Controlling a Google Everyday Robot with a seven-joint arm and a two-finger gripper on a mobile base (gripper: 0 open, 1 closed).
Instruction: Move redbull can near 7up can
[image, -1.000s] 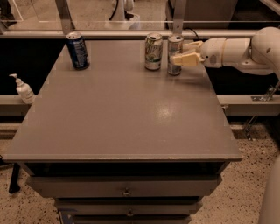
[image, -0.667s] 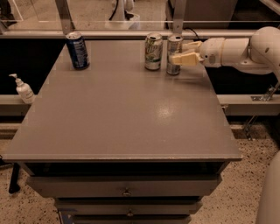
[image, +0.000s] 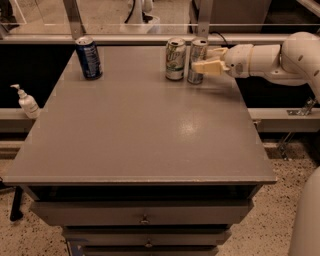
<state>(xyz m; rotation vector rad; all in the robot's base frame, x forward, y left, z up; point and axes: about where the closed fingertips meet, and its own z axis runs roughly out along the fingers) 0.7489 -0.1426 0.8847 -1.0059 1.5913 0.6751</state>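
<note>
The redbull can (image: 197, 54), slim and silver, stands upright on the grey table (image: 140, 130) near its far edge. The 7up can (image: 175, 59), pale white and green, stands just left of it with a narrow gap between them. My gripper (image: 206, 60) reaches in from the right on a white arm (image: 265, 60). Its cream fingers (image: 204, 67) sit at the right side of the redbull can, opening.
A dark blue can (image: 89, 57) stands at the table's far left corner. A soap pump bottle (image: 27, 102) sits on a ledge left of the table. A rail and glass panel run behind the far edge. Drawers (image: 145, 217) are below the front edge.
</note>
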